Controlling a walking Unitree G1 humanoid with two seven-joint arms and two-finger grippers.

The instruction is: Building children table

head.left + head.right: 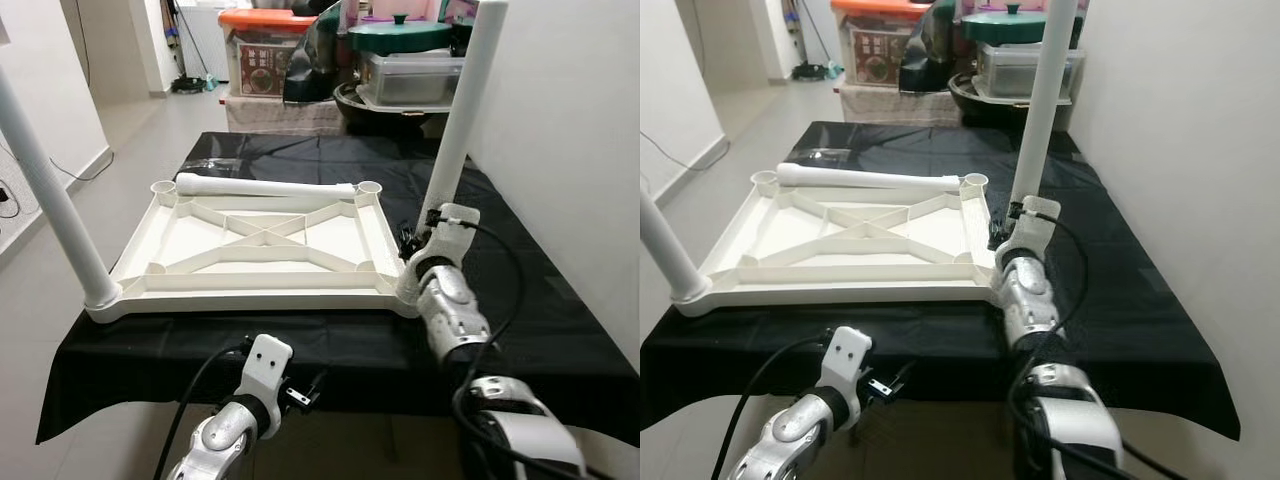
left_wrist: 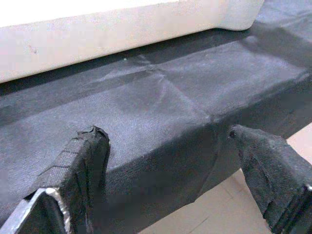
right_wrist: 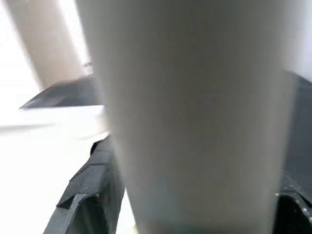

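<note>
Table leg [image 1: 462, 120] (upright) stands clenched between right gripper [image 1: 412, 240] fingers; left gripper [image 2: 170, 161] released.

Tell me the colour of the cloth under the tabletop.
Black cloth, clearest in the left eye view.

A home, by the look of it: tiled floor [image 1: 130, 120] and hallway beyond the black-draped desk [image 1: 560, 300], stacked storage boxes [image 1: 262, 50] and a lidded cooking pot [image 1: 400, 35] behind it, white wall [image 1: 570, 120] beside it.
</note>
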